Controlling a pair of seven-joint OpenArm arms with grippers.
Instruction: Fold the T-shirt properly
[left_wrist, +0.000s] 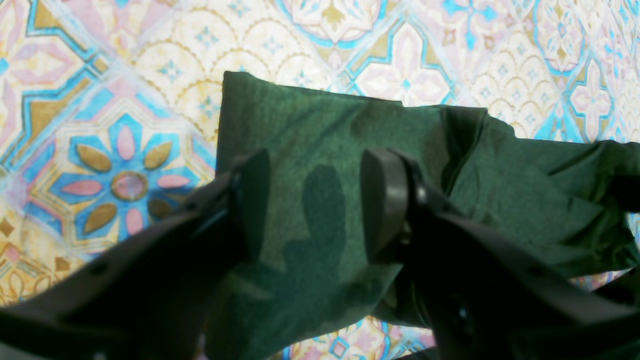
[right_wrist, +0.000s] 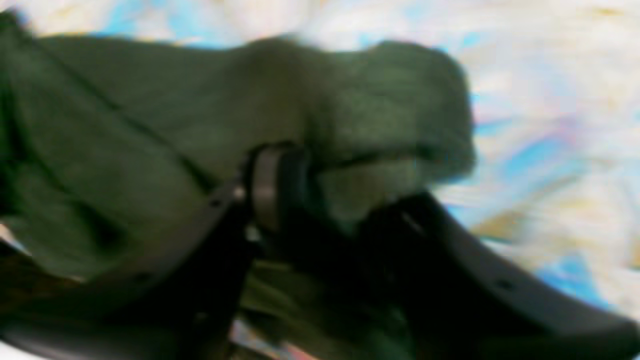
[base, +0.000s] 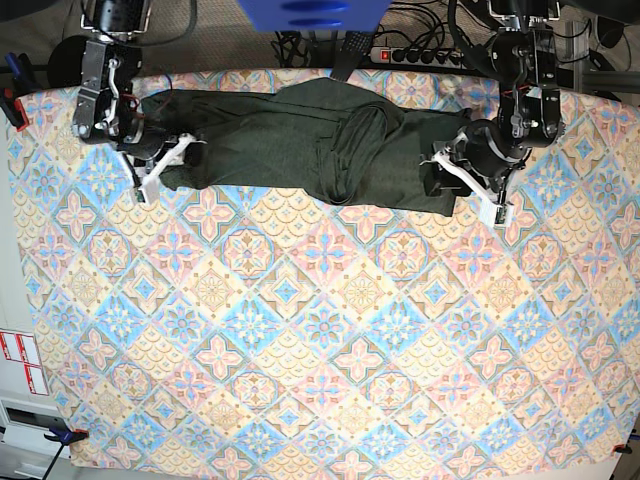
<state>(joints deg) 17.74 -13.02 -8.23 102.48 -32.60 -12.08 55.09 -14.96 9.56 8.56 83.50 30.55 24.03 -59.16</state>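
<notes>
The dark olive-green T-shirt (base: 290, 135) lies stretched along the far side of the table, bunched in folds near its middle. My left gripper (base: 452, 182) is at its right end. In the left wrist view, that gripper (left_wrist: 317, 205) stands open just over a flat corner of the shirt (left_wrist: 310, 125), its fingers' shadows falling on the cloth. My right gripper (base: 165, 165) is at the shirt's left end. The right wrist view is blurred, but there the gripper (right_wrist: 332, 205) has a raised fold of green cloth (right_wrist: 150, 110) between its jaws.
A tablecloth (base: 320, 330) with blue, pink and yellow tiles covers the table. Behind the far edge are a power strip (base: 420, 57), cables and a blue object (base: 310, 12). Both arm bases stand at the far corners.
</notes>
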